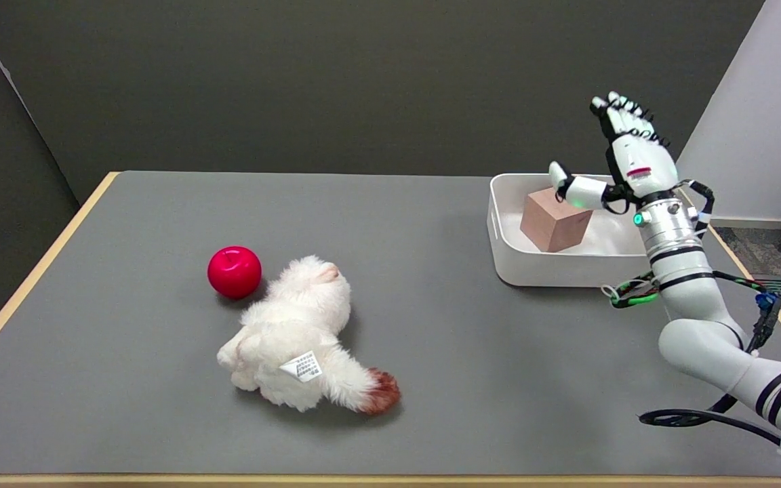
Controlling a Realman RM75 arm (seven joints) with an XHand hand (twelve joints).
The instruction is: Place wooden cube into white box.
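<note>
Wooden cube (554,219) sits in white box (533,268), beside the empty, spread hand (624,159).

We cannot see the white box (509,261) wall behind the right hand (634,159). Below the fingers (624,112), the arm leaves the frame. The plush toy (299,335) label print is too small to read.

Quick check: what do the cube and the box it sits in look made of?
Wooden cube: looks like plain matte wood, with flat brownish-tan faces, crisp edges and no gloss. White box: probably moulded plastic, with smooth white walls, rounded corners and a soft sheen; the view cannot confirm it.
</note>
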